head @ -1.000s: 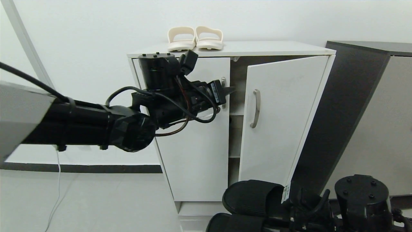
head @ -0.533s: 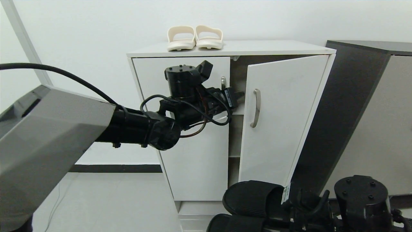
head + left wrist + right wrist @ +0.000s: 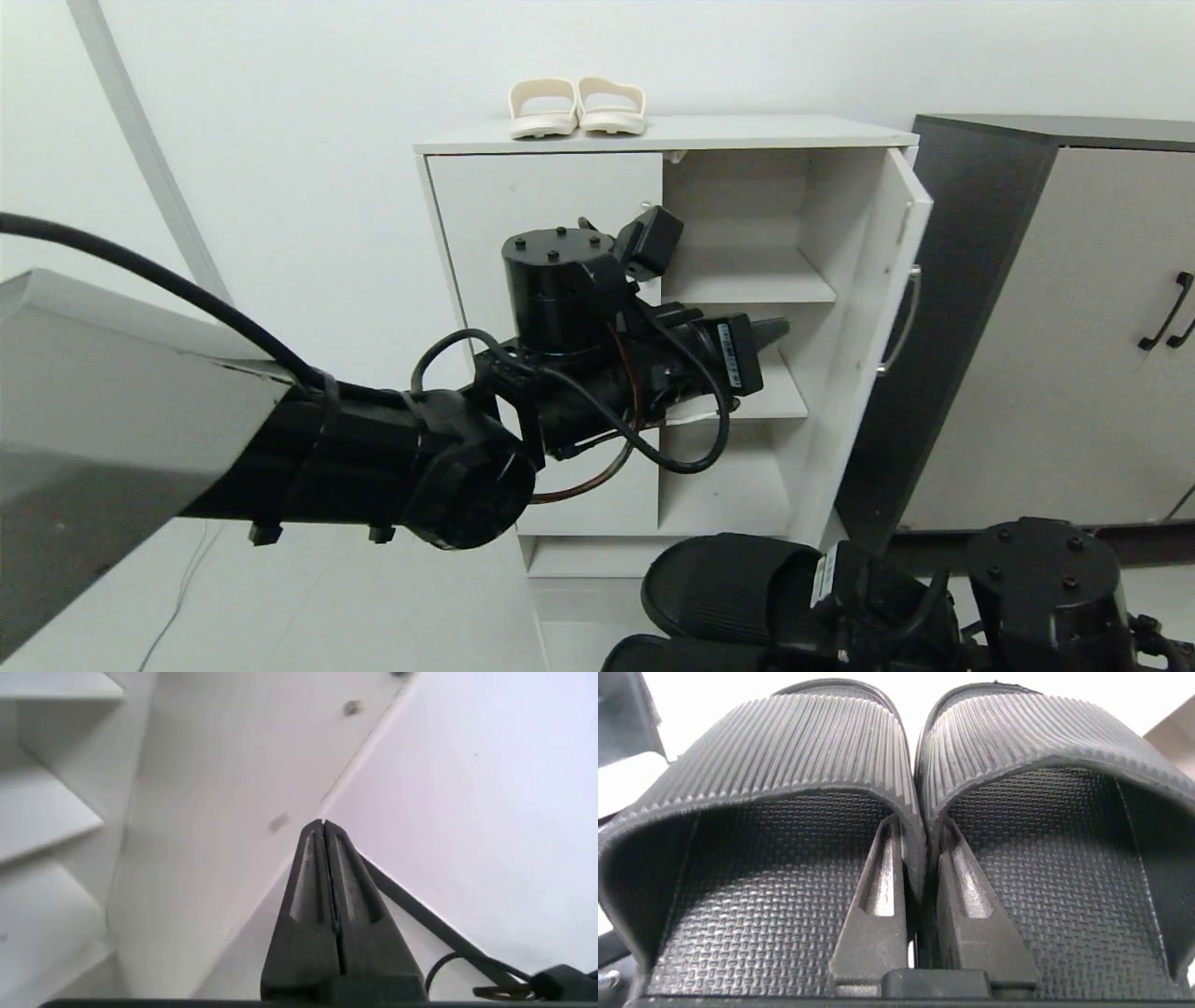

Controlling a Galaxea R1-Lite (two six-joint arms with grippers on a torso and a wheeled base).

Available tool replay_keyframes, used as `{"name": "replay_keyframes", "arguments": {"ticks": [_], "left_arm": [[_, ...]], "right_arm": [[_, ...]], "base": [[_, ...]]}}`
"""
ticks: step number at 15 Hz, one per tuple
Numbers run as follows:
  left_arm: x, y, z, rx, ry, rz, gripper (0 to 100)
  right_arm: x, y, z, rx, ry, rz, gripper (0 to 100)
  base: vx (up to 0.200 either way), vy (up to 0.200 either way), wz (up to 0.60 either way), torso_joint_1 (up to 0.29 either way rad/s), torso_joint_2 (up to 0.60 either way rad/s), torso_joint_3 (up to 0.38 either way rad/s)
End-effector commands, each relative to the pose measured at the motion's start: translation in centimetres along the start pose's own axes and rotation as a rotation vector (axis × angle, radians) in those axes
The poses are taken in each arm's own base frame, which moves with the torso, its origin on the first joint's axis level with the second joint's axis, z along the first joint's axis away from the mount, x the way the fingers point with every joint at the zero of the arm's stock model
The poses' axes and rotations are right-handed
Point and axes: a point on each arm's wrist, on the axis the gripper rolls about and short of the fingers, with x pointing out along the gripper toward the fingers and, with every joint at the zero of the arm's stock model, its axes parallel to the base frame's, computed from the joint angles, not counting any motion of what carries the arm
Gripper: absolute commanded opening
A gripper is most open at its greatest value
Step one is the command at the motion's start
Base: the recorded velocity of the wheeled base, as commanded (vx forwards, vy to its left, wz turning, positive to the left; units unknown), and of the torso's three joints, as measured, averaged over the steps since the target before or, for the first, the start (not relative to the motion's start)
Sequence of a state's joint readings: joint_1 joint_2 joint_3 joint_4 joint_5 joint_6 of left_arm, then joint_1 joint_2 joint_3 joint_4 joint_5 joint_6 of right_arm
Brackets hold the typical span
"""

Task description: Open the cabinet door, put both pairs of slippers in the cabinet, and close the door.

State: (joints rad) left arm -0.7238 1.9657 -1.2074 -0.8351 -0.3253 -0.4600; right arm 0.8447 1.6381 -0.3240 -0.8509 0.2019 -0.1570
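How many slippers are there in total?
4. Left cream slipper and right cream slipper sit on the cabinet top; the right tool pinches one black slipper and the other black slipper together.

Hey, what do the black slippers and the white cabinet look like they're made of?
The black slippers: probably soft rubber or foam, matte; the ribbed straps and pebbled footbed look moulded. The cabinet: likely laminated board, smooth matte white; flat, grainless panels and thin shelves.

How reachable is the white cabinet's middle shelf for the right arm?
Probably not. The white door is wide open, but the shut left gripper sits before that shelf, blocking the right gripper and its black ribbed slippers.
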Motion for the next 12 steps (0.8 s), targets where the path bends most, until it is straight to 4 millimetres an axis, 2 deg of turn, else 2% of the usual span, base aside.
{"name": "replay_keyframes", "arguments": {"ticks": [1, 3, 5, 8, 9, 10, 11, 12], "left_arm": [[-1.9, 0.4, 1.7, 0.019, -0.037, 0.031, 0], [-6.1, -0.7, 2.6, 0.064, -0.043, 0.063, 0], [-12.4, -1.9, 2.8, 0.153, -0.045, 0.130, 0], [-22.1, -4.7, 0.4, 0.206, -0.035, 0.351, 0], [-23.8, -5.3, -0.1, 0.205, -0.041, 0.390, 0], [-28.1, -7.0, -1.1, 0.235, -0.067, 0.478, 0], [-30.7, -7.9, -1.9, 0.277, -0.061, 0.567, 0], [-32.2, -8.2, -2.6, 0.301, -0.048, 0.643, 0]], "right_arm": [[0.1, -0.2, 0.0, 0.005, 0.001, -0.009, 0], [0.6, -1.4, -0.1, 0.031, 0.009, -0.052, 0], [0.8, -2.1, -0.2, 0.045, 0.015, -0.073, 0], [0.9, -2.6, 0.3, 0.049, -0.005, -0.091, 0], [1.0, -2.7, 0.3, 0.057, -0.007, -0.094, 0], [1.2, -2.8, 0.5, 0.059, -0.017, -0.097, 0], [1.2, -2.9, 0.6, 0.055, -0.027, -0.099, 0], [1.2, -2.9, 0.7, 0.053, -0.036, -0.102, 0]], "base": [[0.000, 0.000, 0.00, 0.000, 0.00, 0.000], [0.000, 0.000, 0.00, 0.000, 0.00, 0.000], [0.000, 0.000, 0.00, 0.000, 0.00, 0.000], [0.000, 0.000, 0.00, 0.000, 0.00, 0.000], [0.000, 0.000, 0.00, 0.000, 0.00, 0.000], [0.000, 0.000, 0.00, 0.000, 0.00, 0.000], [0.000, 0.000, 0.00, 0.000, 0.00, 0.000], [0.000, 0.000, 0.00, 0.000, 0.00, 0.000]]}}
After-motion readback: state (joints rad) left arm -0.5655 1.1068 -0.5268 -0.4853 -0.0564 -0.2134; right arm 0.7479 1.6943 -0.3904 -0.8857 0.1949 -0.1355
